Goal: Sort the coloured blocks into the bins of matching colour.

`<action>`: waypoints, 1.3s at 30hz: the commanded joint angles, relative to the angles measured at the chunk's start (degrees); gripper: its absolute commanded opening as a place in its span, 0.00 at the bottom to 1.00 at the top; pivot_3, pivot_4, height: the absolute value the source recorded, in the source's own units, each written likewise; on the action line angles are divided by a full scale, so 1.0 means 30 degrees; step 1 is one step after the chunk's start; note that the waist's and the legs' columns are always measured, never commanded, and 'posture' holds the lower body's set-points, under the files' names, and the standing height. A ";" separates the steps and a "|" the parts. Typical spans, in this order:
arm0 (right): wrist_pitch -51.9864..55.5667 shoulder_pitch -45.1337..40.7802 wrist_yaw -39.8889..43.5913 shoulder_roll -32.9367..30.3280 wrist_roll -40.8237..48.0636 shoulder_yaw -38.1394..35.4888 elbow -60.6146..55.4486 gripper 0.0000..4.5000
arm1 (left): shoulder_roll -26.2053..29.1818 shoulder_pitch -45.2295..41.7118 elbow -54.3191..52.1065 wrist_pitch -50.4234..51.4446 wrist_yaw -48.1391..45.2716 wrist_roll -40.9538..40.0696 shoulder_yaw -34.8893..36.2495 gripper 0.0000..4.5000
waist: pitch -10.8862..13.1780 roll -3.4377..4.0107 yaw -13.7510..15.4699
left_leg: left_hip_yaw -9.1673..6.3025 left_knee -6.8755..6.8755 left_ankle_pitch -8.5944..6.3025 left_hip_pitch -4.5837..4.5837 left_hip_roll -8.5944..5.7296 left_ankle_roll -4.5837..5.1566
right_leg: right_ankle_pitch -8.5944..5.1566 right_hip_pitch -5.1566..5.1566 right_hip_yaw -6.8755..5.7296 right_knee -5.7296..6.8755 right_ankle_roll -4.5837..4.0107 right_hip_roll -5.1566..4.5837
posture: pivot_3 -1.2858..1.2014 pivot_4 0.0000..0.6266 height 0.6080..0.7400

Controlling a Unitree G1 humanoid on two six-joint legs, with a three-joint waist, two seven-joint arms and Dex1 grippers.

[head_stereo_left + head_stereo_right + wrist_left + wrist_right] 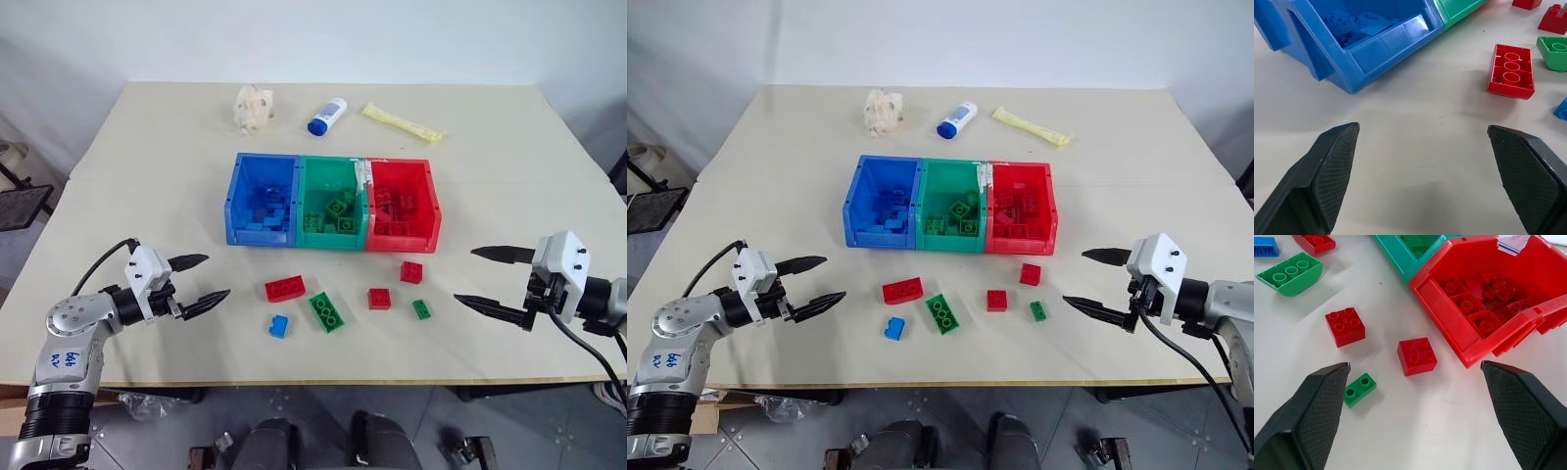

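Note:
Three joined bins sit mid-table: blue bin, green bin, red bin, each holding blocks of its own colour. In front of them lie loose blocks: an oblong red block, a small blue block, an oblong green block, two square red blocks and a small green block. My left gripper stands open and empty left of the oblong red block. My right gripper stands open and empty right of the small green block.
At the far side of the table lie a crumpled beige wad, a white bottle with a blue cap and a yellow packet. The table's front edge runs just in front of the loose blocks.

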 commanded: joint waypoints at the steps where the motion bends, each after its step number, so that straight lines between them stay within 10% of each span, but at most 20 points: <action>1: -0.0303 -0.0097 0.0067 -0.0195 0.0109 -0.0238 -0.0138 1.00 | 0.0149 0.0000 -0.0660 0.0229 -0.0405 -0.0534 0.0035 0.99 | 0.0000 0.0000 0.0000 | 0.0000 0.0000 0.0000 0.0000 0.0000 0.0000 | 0.0000 0.0000 -0.0001 -0.0001 0.0000 0.0000 | 0.52 0.24 1.00; 27: 0.1728 0.7041 0.1716 -0.2074 0.0427 -0.6655 -0.1645 1.00 | -0.0029 -0.0948 0.2030 -0.2033 -0.5147 -0.1300 -0.1008 0.99 | 0.0000 0.0000 0.0001 | 0.0007 0.0002 -0.0001 0.0009 0.0002 0.0000 | 0.0000 0.0010 0.0020 -0.0010 0.0000 -0.0034 | 0.52 0.24 1.00; 39: 0.4069 0.3255 0.0731 -0.2396 0.0231 -0.0159 -0.4832 1.00 | 0.0157 0.1966 -0.2462 -0.0234 -0.5328 -0.2702 -0.1132 0.99 | 0.0005 -0.0009 -0.0024 | -0.0016 -0.0002 -0.0006 0.0002 -0.0015 -0.0001 | 0.0002 0.0001 -0.0007 -0.0007 -0.0007 -0.0155 | 0.52 0.24 1.00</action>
